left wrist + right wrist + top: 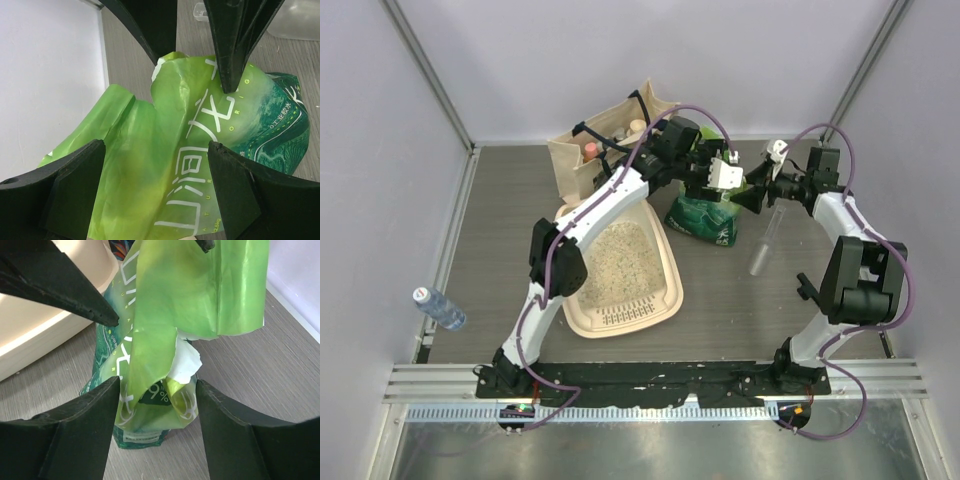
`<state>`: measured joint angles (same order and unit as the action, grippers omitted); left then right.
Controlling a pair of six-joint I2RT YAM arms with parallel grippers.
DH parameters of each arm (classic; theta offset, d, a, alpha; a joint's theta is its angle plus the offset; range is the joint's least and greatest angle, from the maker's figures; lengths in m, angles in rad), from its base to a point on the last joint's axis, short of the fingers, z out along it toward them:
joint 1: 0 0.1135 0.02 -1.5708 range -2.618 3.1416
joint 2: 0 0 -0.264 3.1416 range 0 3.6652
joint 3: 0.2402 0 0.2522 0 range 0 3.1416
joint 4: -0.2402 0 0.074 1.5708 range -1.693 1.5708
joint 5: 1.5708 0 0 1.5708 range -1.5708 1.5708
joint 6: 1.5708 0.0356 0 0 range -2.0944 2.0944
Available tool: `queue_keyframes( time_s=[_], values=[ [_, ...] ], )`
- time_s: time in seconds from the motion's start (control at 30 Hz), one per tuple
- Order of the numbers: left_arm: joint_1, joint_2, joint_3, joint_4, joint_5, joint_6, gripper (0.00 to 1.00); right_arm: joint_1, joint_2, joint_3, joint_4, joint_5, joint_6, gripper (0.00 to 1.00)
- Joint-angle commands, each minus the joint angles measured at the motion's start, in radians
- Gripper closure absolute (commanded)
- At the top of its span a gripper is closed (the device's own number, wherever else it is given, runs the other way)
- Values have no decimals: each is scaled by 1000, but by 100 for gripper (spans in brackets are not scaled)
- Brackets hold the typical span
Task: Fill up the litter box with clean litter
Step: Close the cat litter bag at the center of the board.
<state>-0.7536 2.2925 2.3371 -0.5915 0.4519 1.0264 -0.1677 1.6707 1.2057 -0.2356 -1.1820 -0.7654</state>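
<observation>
Green bag (703, 222) beside litter box (620, 318): left claw (156, 146) and right claw (157, 381) stood spread astride its top; probably wanted a firm pinch.

Grey wood-grain tabletop (500, 200) between 3 plain white walls (620, 60), aluminium rail (880, 380) along near edge.

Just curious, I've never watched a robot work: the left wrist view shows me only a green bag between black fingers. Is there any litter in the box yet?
Observer: Yes. From overhead, the litter box sits left of the green bag, with clean litter lying in it.
Operator: Anything else on the table?
Observer: A beige tote bag stands behind the box.
Operator: Whose black fingers point down at the top of my view?
Observer: They belong to the right gripper, reaching in from the bag's other side.
</observation>
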Motion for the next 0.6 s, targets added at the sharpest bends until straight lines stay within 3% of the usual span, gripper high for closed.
queue_keyframes(
  time_s=[0.0,0.17,0.27,0.4,0.47,0.57],
  values=[
    [-6,19,48,30,-1,-22,13,16,-23,-29,226,21,175,36],
    [-7,35,65,36,13,-20,13,16,-43,-37,208,51,181,51],
    [-7,39,65,36,34,-17,13,17,-62,-46,209,50,242,71],
    [-7,47,70,38,68,-9,13,17,-112,-121,301,91,379,77],
    [-4,51,74,36,93,-11,13,17,-152,-167,292,87,396,83],
    [-1,51,76,38,131,-8,14,17,-158,-183,288,72,477,85]
  ],
)
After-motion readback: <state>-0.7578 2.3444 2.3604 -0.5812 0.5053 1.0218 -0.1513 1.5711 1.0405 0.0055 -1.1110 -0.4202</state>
